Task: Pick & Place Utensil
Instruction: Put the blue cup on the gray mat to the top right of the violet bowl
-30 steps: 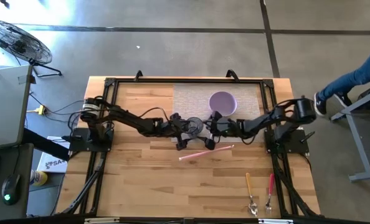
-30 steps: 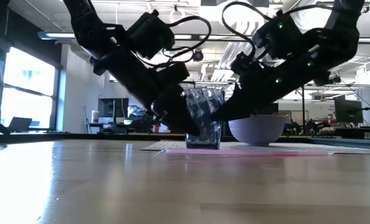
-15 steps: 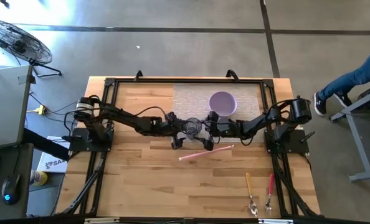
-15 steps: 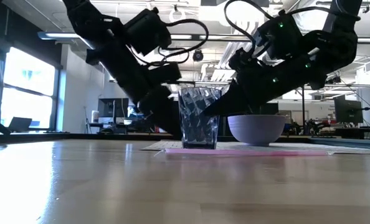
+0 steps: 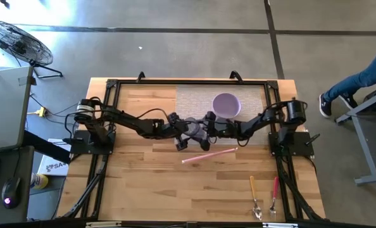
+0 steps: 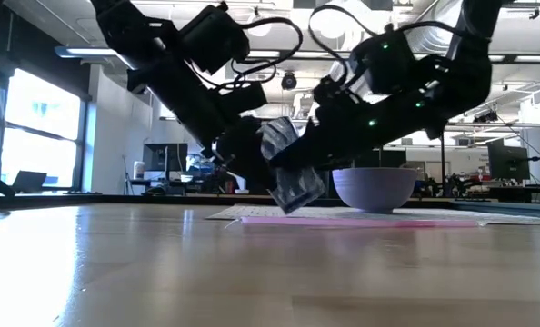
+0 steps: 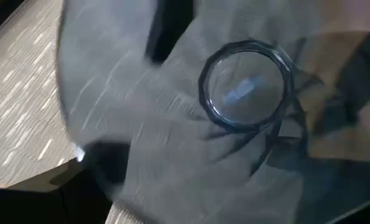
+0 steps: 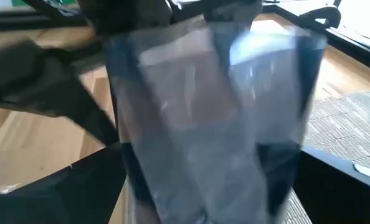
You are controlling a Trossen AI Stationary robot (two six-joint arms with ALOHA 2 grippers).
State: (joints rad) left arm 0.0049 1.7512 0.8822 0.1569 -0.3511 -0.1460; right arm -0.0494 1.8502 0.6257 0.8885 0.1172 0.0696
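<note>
The long pink plastic utensil [image 5: 208,154] lies flat on the wooden table [image 5: 144,183], just in front of a clear faceted glass tumbler [image 6: 291,177]. The tumbler is tilted, clamped between the left gripper [image 5: 183,135] and the right gripper [image 5: 208,132]. A lavender bowl [image 5: 226,104] sits behind on the woven mat [image 5: 191,101].

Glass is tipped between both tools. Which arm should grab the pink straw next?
Right, likely. The pink straw lies just in front of the right tool, its nearer end closest to that arm. The left tool is beside the tilted glass and would have to reach past it.
</note>
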